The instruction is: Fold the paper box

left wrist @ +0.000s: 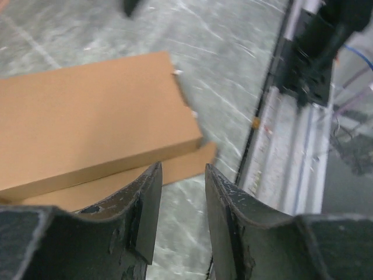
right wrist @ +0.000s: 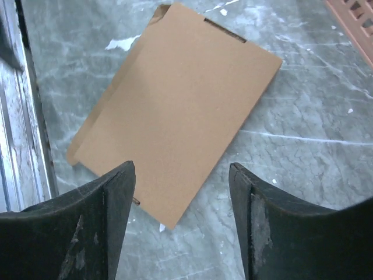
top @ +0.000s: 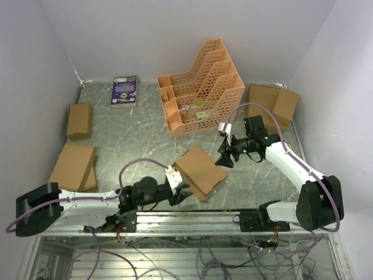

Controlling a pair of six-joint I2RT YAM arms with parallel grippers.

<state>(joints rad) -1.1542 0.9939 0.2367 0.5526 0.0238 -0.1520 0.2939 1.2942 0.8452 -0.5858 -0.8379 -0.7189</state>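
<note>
Brown matte cardboard forms the flat rectangular paper box [top: 201,170], laid on the grey marbled counter [top: 134,140] between both arms. Its near edge is partly hidden behind the left claw [top: 185,192], whose jaws are held apart on nothing. The right claw [top: 224,158] is likewise spread, empty, close by.

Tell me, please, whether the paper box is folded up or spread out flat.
Folded up: the paper box lies as a closed, shallow rectangular block, with a flat top panel and a side wall showing.

Lab robot cell: plain white walls [top: 192,35], marble-look table [top: 140,134], aluminium rail [top: 192,217], loose cables [top: 221,256].
</note>
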